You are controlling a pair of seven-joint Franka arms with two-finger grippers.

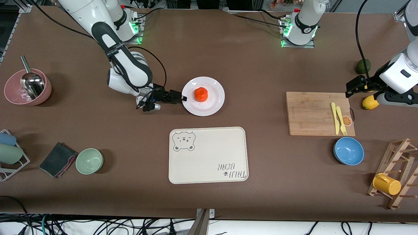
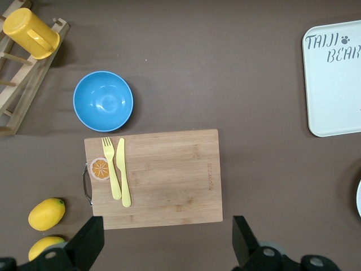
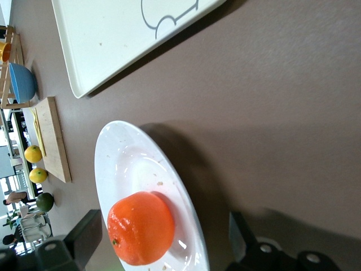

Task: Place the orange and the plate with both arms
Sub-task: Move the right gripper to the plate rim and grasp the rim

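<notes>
**Orange on the plate, both grippers open**

Brown matting covers the whole table [image 1: 248,58], and the plate [image 1: 214,104] serves as the landmark at its middle. On the plate sits the orange [image 1: 200,94], a little off centre toward the right arm's end. The right gripper [image 1: 178,97] lies low just beside the plate's rim on that same end, fingers spread apart with nothing between them; in the right wrist view the rim sits between the two fingers. The cream bear tray [image 1: 209,156] lies near the plate, nearer to the front camera. Well apart from the plate, toward the left arm's end, lies a wooden cutting board [image 1: 313,114] carrying a yellow knife and fork [image 1: 339,120]. The left gripper [image 1: 354,85] hangs over that board's edge, jaws wide and empty, the arm waiting. A lemon [image 1: 370,103] rests beside the board.
</notes>
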